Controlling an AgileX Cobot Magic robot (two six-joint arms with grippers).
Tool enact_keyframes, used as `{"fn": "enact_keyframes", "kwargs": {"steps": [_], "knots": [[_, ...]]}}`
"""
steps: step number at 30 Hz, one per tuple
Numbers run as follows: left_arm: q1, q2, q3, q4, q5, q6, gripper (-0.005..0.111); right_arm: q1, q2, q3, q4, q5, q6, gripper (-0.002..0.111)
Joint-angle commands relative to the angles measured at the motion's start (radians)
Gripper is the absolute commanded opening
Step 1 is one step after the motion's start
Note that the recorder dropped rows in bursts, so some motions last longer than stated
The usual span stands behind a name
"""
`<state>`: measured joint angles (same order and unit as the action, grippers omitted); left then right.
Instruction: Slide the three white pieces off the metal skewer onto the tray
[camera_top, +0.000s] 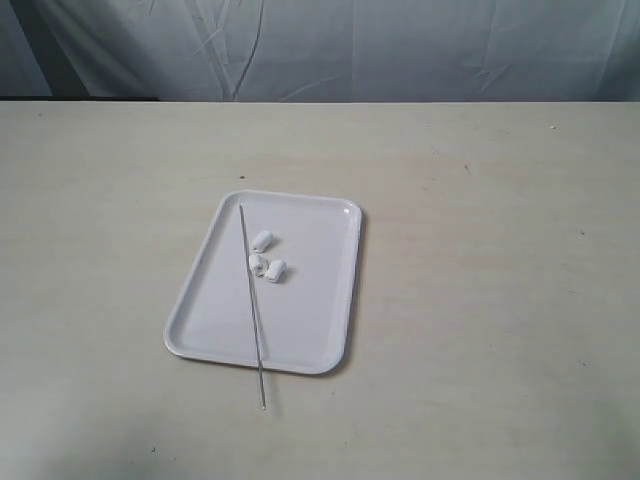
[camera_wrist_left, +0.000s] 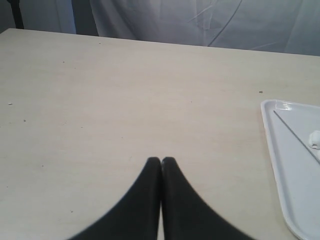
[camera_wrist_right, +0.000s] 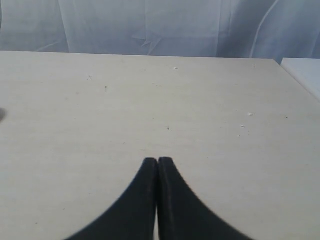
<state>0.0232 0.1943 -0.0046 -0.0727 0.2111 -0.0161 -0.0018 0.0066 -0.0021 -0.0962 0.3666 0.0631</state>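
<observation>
Lying loose on tray (camera_top: 205, 320), three pieces (camera_top: 276, 270) at 3 o'clock of skewer (camera_top: 251, 300); only wrist views show left gripper (camera_wrist_left: 161, 160), right gripper (camera_wrist_right: 158, 160): both closed, empty.

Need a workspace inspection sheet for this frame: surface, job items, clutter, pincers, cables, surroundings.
Surface: pale table, a few dark specks.
Tray: white, flat on the table.
Metal skewer: lying lengthwise across the tray, near tip past the rim over the table.
Three white pieces: loose on the tray beside the skewer; none appears threaded.
Clutter: nothing seen.
Left pincer: shut, empty, over bare table.
Right pincer: shut, empty, over bare table.
Cables: nothing seen.
Surroundings: pale draped cloth behind the table.
</observation>
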Motion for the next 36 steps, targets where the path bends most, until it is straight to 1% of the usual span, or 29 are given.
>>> {"fn": "enact_keyframes", "kwargs": {"steps": [1,36], "knots": [[0.005,-0.008,0.005,0.005,-0.010,0.001,0.000,0.002,-0.007,0.002,-0.007,-0.005,0.005,-0.001],[0.005,-0.008,0.005,0.021,-0.010,0.001,0.000,0.002,-0.007,0.002,-0.007,-0.005,0.005,-0.001]]}}
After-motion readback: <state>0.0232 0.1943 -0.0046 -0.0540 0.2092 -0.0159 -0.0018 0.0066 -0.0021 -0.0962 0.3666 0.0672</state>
